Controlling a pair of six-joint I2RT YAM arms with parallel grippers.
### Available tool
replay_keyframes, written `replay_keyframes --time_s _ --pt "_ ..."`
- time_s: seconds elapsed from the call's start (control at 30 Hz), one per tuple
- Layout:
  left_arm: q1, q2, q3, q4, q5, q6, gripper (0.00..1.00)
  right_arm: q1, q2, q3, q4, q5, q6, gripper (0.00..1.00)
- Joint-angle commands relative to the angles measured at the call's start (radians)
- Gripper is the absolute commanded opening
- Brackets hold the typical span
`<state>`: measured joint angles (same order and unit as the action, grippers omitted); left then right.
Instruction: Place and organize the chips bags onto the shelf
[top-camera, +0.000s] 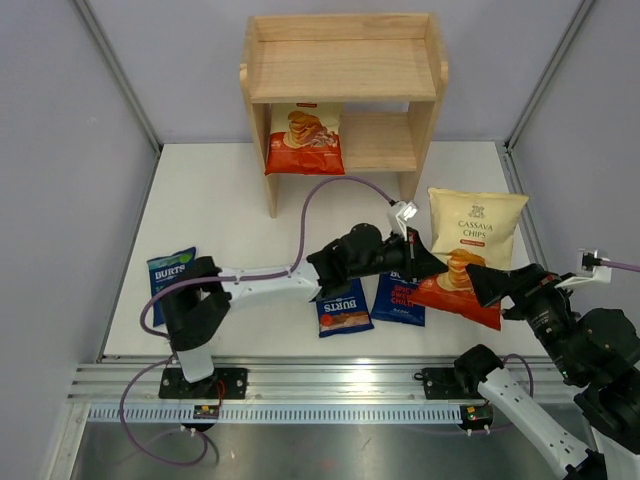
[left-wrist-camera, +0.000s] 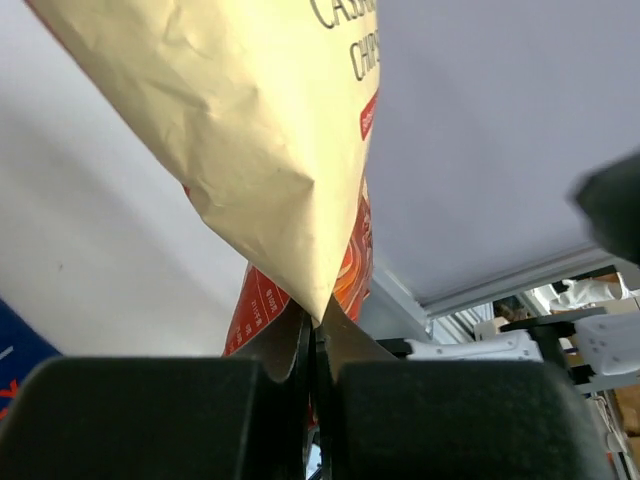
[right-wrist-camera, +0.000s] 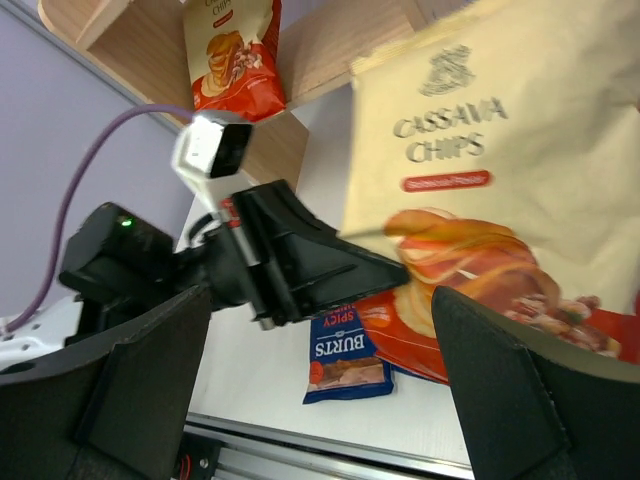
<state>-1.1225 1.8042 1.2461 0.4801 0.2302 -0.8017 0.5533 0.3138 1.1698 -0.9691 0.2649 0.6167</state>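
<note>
- The cassava chips bag that's in play sits in front of the shelf, out past its right side panel. Its printed face is toward the front, with the cream top end up and the red-orange bottom end down, so the long axis runs roughly up and down.
- The left gripper has reached across and is pinched tight on that bag's left edge. The wrist view shows the foil squeezed between the two fingers.
- Can't tell if the bag's lower end is touching the table or already lifted off.
- The right gripper sits at the bag's near-right corner with its jaws wide apart and nothing in them. It's the closer arm, but it isn't doing the holding.
- From the grip, the shelf is back and to the left. The lower tier has one cassava bag standing on its left side, and the gap to the right of it looks like the obvious slot, I'd guess.
- The three Burts bags are lying flat, well in front of the shelf.
</note>
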Motion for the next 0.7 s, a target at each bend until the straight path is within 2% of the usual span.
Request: replay_keyframes --time_s 0.0,0.13,0.17,0.4,0.5,0.67 --pt "0.006 -0.109 -0.077 0.134 -0.049 0.051 0.0 -0.004 0.037 0.011 0.073 0.033 -0.031 1.0" --pt "0.006 -0.306 -0.186 0.03 -0.136 0.097 0.0 -0.004 0.051 0.011 0.124 -0.015 -0.058 0.99" --pt "0.007 -0.343 -0.206 -0.004 -0.203 0.108 0.0 -0.004 0.053 0.01 0.141 -0.039 -0.07 0.99" --pt "0.016 -0.738 -0.379 -0.297 -0.497 0.139 0.0 -0.004 0.031 -0.146 0.406 -0.352 -0.092 0.99" --pt "0.016 -0.912 -0.434 -0.422 -0.606 0.107 0.0 -0.004 0.071 -0.229 0.535 -0.568 -0.02 1.0" --pt "0.015 -1.167 -0.51 -0.589 -0.791 0.026 0.0 -0.003 0.211 -0.395 0.884 -0.748 0.202 0.99"
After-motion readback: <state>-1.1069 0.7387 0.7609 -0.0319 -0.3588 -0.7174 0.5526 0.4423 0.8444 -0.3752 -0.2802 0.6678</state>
